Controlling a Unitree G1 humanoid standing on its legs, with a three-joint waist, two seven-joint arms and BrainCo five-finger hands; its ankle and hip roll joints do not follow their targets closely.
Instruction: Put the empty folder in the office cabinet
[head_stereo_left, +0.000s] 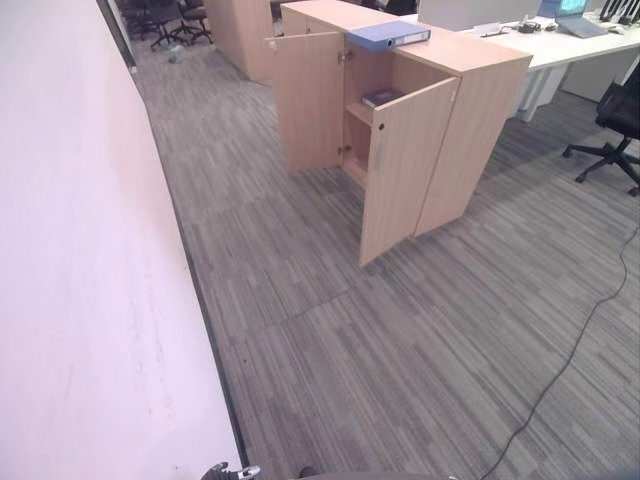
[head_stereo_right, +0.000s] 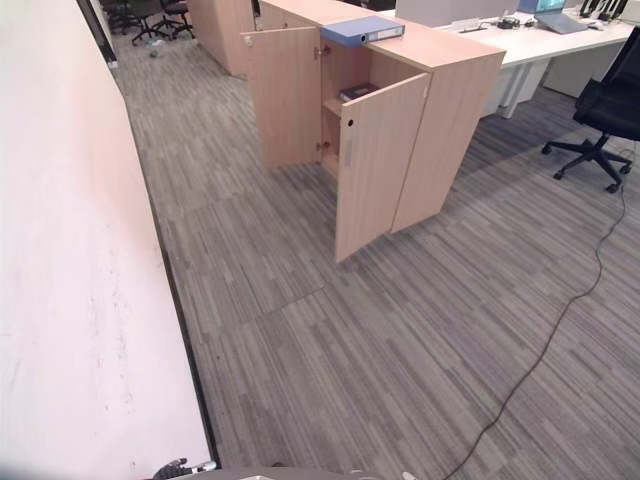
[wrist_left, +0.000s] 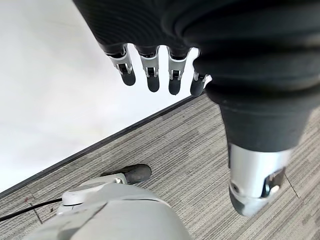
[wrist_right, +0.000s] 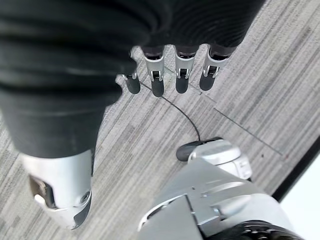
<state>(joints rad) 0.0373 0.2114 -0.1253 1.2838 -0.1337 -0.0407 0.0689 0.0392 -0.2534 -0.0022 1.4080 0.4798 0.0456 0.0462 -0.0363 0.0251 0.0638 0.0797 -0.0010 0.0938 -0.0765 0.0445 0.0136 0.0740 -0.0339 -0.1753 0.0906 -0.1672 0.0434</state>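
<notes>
Nearest, both hands hang over the grey carpet (head_stereo_left: 420, 330), well short of the cabinet (head_stereo_left: 470, 120). The left hand (wrist_left: 150, 70) has its fingers straight and relaxed, thumb apart, grasping nothing; the right hand (wrist_right: 170, 70) is the same, loose and empty. Farther on, the wooden cabinet stands with both doors swung wide. The blue folder (head_stereo_left: 388, 36) lies flat on the cabinet's top, near its front edge (its spine label is too small to read). A dark book (head_stereo_left: 382, 97) rests on the shelf inside. Behind the cabinet is a white desk (head_stereo_left: 560, 45), and right of the cabinet a black office chair (head_stereo_left: 615, 125).
</notes>
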